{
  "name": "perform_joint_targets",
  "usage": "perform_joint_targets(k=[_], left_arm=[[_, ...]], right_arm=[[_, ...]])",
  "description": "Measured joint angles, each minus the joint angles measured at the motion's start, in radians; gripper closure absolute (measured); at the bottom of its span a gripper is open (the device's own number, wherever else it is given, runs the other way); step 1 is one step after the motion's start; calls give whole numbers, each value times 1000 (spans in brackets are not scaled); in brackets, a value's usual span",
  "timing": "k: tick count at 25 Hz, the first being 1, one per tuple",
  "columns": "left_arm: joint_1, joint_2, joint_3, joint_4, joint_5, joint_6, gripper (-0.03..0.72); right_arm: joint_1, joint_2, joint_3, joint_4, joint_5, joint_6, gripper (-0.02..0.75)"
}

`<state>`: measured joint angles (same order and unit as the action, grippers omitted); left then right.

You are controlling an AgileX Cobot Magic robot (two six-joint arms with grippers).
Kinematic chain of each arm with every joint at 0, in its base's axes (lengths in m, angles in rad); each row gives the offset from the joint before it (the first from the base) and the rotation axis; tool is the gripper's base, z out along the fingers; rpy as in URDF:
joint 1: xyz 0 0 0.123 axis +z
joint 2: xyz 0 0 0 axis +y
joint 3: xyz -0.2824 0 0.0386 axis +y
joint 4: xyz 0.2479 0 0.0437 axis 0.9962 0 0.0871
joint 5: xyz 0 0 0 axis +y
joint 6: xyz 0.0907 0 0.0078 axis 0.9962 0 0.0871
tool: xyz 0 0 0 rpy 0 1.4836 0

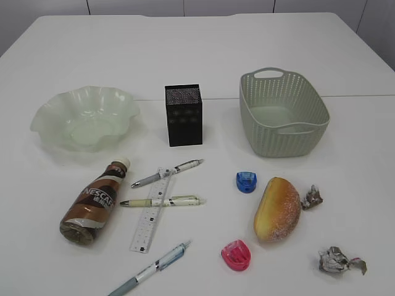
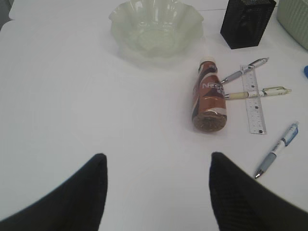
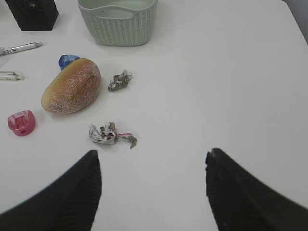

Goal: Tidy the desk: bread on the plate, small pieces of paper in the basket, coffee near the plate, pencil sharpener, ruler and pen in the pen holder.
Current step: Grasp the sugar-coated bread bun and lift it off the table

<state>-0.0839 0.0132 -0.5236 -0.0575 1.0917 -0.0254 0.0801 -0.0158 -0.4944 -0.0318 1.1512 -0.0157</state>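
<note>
The bread roll [image 1: 277, 209] lies at the right front, also in the right wrist view [image 3: 71, 85]. Two crumpled paper pieces [image 1: 311, 198] [image 1: 337, 260] lie beside it. A coffee bottle [image 1: 94, 201] lies on its side at the left. Three pens [image 1: 167, 173] [image 1: 162, 201] [image 1: 150, 269] and a clear ruler [image 1: 151, 209] lie beside it. A blue sharpener [image 1: 246, 181] and a pink sharpener [image 1: 236, 255] lie near the bread. The wavy plate [image 1: 84, 117], black pen holder [image 1: 183, 115] and green basket [image 1: 283, 112] stand behind. My left gripper [image 2: 156, 168] and right gripper [image 3: 153, 166] are open and empty, out of the exterior view.
The white table's far edge runs along the back. A seam crosses the table behind the basket. Bare table lies under both grippers.
</note>
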Motion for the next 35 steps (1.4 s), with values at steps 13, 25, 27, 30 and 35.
perform_joint_targets(k=[13,25,27,30,35], left_arm=[[0,0,0,0,0,0,195],[0,0,0,0,0,0,195],[0,0,0,0,0,0,195],[0,0,0,0,0,0,195],[0,23,-59,2,-2,0,195]], right_arm=[[0,0,0,0,0,0,232],[0,0,0,0,0,0,232],[0,0,0,0,0,6,232],[0,0,0,-4,0,29,232],[0,82,-36,-4,0,90,232]])
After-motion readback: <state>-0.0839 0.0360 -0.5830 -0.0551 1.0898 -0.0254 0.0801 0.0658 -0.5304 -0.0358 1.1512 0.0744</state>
